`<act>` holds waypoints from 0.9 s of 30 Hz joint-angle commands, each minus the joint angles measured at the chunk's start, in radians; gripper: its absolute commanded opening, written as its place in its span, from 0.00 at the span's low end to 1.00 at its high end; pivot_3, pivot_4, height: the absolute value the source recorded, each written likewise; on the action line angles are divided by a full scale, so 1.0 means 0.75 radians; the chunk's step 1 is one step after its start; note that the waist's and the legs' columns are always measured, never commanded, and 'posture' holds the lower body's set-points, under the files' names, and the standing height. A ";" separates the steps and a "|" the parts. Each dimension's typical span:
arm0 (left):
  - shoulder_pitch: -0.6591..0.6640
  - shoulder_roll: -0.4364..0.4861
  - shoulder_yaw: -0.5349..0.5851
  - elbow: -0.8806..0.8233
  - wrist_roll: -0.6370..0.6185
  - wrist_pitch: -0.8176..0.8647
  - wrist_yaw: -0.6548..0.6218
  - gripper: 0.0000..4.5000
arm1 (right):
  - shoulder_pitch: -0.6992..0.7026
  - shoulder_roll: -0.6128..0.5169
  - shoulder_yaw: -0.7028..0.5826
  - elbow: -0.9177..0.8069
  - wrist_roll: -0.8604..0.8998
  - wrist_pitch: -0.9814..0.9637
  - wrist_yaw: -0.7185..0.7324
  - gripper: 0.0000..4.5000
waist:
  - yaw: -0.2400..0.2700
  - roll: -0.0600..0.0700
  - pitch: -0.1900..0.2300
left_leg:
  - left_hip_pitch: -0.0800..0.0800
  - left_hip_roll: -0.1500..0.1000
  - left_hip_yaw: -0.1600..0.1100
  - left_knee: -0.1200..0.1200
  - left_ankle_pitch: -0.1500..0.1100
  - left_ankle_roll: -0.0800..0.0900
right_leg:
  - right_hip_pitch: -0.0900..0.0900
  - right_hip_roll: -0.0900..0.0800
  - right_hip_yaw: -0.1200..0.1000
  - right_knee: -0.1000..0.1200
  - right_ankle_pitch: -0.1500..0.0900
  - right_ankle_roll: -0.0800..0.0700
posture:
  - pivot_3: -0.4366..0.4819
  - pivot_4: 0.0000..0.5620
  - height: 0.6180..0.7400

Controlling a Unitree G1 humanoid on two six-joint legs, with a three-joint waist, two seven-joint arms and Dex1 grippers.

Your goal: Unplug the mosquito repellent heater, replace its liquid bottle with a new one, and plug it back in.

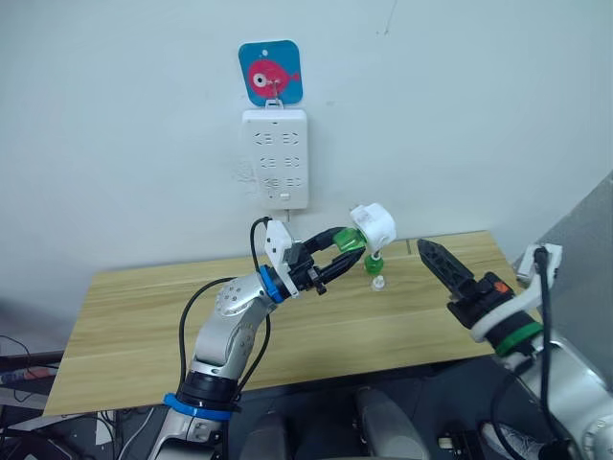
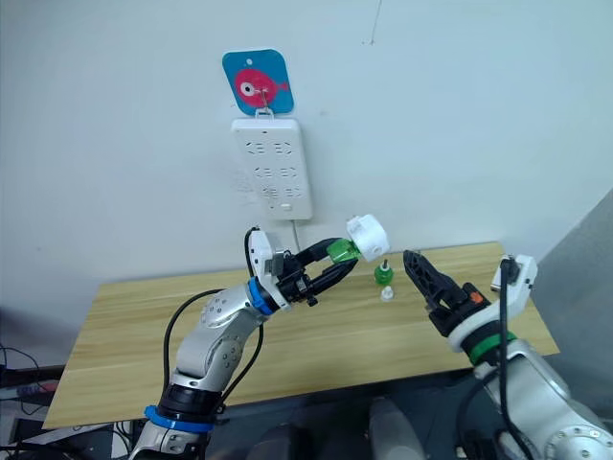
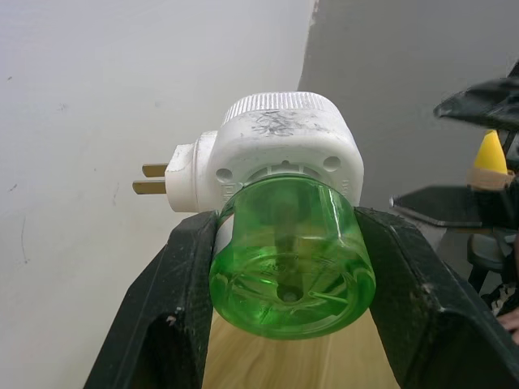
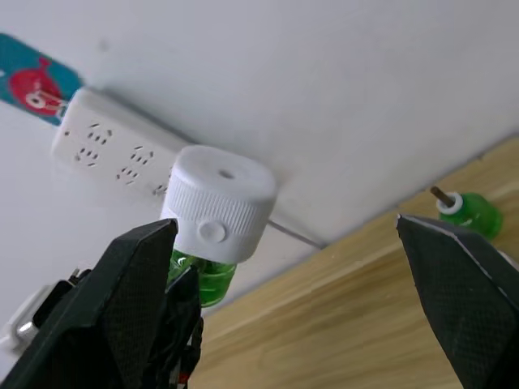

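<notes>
So, your left pincer [image 1: 337, 252] clamps green liquid bottle [image 3: 292, 259] of small white rounded plastic heater [image 1: 373, 226], held above wooden table [image 1: 144, 307]; right pincer [image 4: 292, 308] wide open, empty.

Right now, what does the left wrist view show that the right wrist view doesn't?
Left wrist, not right: two metal prongs on the heater, plus the underside of its green bottle, left jaws clamped on the sides. Right wrist, not left: the wall power strip, the heater's top vent, a spare bottle standing on the table. Both: the heater with its green bottle attached, the table.
</notes>
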 commanded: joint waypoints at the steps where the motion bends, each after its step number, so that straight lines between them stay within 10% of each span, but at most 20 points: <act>1: -0.053 -0.030 -0.020 -0.027 -0.005 -0.023 -0.002 0.50 | -0.110 0.062 0.101 -0.001 -0.056 -0.060 -0.074 1.00 | -0.007 0.000 0.000 | 0.000 0.000 0.000 0.000 0.000 0.000 | -0.001 0.000 0.000 0.000 0.000 0.000 | 0.19 0.28 0.94; 23: -0.035 -0.032 -0.084 -0.076 0.012 -0.037 -0.023 0.50 | -0.326 0.222 0.202 0.161 -0.044 -0.152 -0.122 1.00 | -0.025 0.000 0.000 | -0.001 -0.001 -0.004 0.000 0.000 0.000 | -0.001 0.000 0.000 -0.003 0.000 0.000 | 0.22 0.28 0.94; 27: -0.027 -0.024 -0.093 -0.088 0.010 -0.033 -0.030 0.50 | -0.332 0.234 0.206 0.164 -0.036 -0.154 -0.112 0.71 | -0.025 0.000 0.000 | -0.001 -0.001 -0.005 0.000 0.000 0.000 | -0.001 0.000 0.000 -0.003 0.000 0.000 | 0.22 0.27 0.94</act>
